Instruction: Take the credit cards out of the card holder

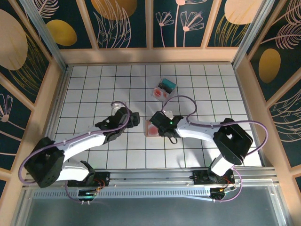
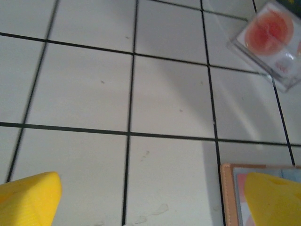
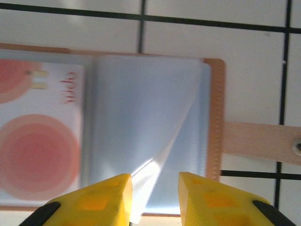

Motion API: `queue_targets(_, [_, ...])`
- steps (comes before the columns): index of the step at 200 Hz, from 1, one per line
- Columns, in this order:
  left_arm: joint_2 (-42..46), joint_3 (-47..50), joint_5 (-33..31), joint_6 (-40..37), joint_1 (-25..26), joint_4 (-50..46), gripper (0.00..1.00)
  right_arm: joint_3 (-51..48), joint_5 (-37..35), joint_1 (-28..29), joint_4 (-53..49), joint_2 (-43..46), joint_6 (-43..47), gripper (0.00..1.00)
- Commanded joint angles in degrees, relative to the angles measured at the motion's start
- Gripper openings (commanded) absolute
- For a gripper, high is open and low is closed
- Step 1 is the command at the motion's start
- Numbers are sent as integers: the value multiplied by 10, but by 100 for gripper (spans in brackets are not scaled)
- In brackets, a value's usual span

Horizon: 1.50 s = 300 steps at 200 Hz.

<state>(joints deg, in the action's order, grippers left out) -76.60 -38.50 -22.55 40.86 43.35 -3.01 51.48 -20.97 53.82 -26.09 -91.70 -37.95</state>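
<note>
right gripper (image 3: 154, 200): lower centre of wrist view, fingers slightly apart, gripping nothing | left gripper (image 2: 150, 202): fingers wide open, empty | card holder (image 3: 217, 108): lies open, centre of top view; clear sleeves, left one holds card (image 3: 37, 146) with red circles, red writing unreadable | clear box (image 1: 164, 88): upper centre, red and teal contents
</note>
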Motion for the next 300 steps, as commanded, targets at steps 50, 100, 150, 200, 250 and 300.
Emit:
queue_targets(50, [-118,-66,-40,-13,69,-1,99,-62,65,-67,101,34,18,32])
queue_targets(100, [-145,-64,-58,43,71,-22,99,-52,95,-96,134,5,58,30])
queue_targets(150, [-162,-69,-59,76,70,-31,99,-43,113,-124,152,-17,86,28])
queue_targets(200, [-174,-71,-52,64,75,-33,99,-28,94,-128,102,25,83,28])
queue_targets(250, [-183,-62,-54,72,77,-38,99,-12,71,-127,50,107,54,24])
queue_targets(300, [-191,-55,-51,87,78,-30,99,20,174,-105,80,82,54,21])
